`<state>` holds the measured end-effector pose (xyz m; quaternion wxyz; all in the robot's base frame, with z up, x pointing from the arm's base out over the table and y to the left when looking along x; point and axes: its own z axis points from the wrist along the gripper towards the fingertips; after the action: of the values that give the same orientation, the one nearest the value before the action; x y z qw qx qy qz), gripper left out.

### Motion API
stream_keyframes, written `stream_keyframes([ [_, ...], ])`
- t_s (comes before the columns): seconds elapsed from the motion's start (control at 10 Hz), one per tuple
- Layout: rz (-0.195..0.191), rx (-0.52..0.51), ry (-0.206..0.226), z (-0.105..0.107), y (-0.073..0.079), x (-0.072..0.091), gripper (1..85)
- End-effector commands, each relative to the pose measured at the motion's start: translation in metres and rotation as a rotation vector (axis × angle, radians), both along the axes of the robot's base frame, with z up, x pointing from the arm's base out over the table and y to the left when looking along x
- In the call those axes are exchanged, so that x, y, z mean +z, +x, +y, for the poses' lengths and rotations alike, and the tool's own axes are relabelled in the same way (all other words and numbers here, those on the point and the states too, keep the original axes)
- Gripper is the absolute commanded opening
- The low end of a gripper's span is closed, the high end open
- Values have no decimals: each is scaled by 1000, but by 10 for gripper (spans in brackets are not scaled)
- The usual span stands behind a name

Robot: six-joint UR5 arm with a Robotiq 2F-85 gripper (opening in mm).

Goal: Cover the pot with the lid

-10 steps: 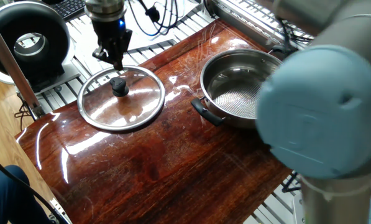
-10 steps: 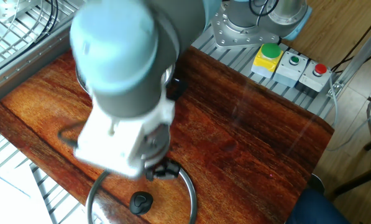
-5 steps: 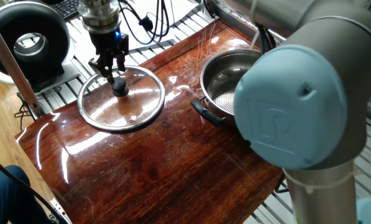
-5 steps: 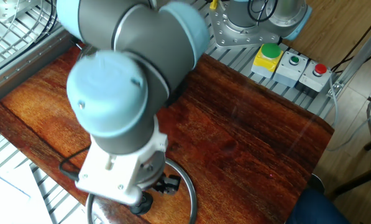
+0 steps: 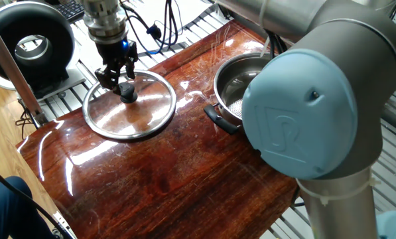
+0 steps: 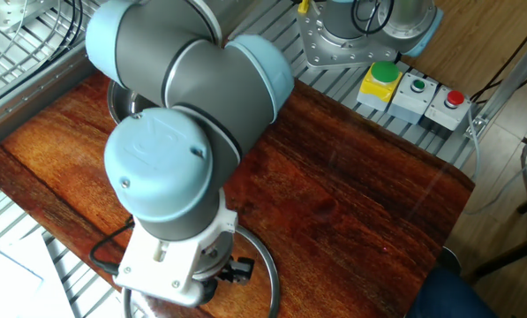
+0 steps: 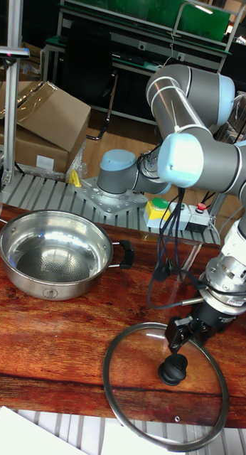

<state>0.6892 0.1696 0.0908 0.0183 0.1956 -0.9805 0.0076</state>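
Tool: I have the tool [image 5: 120,79] down at the centre of the lid, its two fingers spread at the black knob [image 5: 127,92]. In one fixed view I read the jaws as parted wide enough to straddle the knob, with nothing clamped; I cannot tell whether the fingertips touch it.

Lid: the lid [image 5: 129,105] lies flat on the counter [image 5: 184,172], glass dome up, steel rim resting on the wood. In the tall fixed view the lid [image 7: 166,384] sits near the front edge, and the tool [image 7: 181,340] comes in just above and behind the knob [image 7: 173,370].

Pot: the pot [image 7: 55,260] stands upright and uncovered on the counter, well apart from the lid, with its dotted inner bottom showing and one black handle [image 7: 126,254] pointing toward the lid's side. In one fixed view the arm's large blue joint hides much of the pot [image 5: 239,78].

Other fixed view: the arm fills most of my picture here; only an arc of the lid's rim [image 6: 267,269] shows below the wrist.

Behind the counter: a box with green and red buttons [image 6: 411,92].
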Motion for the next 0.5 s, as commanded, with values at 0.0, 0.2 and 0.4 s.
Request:
stream_keyframes([
  [0.0, -2, -16, 13, 1, 2, 0, 613],
  [0.2, -11, 24, 73, 16, 4, 1, 610],
  [0.4, -2, 80, 72, 16, 1, 1, 613],
])
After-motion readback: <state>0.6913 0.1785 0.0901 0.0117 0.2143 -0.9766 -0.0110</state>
